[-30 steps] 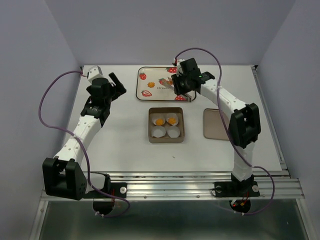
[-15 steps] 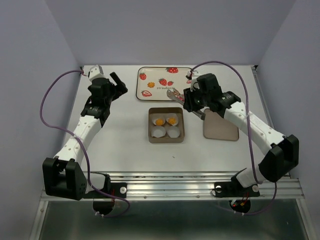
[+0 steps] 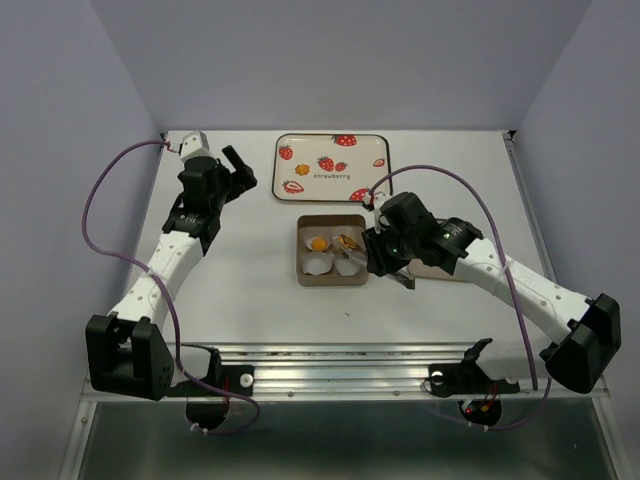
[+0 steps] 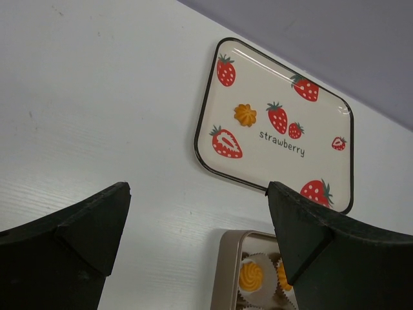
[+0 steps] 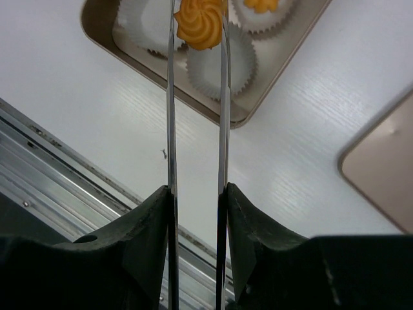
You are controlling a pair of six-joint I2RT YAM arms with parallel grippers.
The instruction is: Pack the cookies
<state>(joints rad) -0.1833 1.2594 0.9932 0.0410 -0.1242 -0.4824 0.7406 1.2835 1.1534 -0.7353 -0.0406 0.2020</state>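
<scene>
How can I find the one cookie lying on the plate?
On the table, find the strawberry plate behind the tan box. Near its left side, next to the cut-open strawberry, lies an orange swirl cookie. Only this one has no paper cup under it and no tongs gripping it.

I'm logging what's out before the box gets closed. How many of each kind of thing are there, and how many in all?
cookies: 4
white paper cups: 4
strawberry plate: 1
box: 1
tan lid: 1
tongs: 1
Total: 12
</scene>
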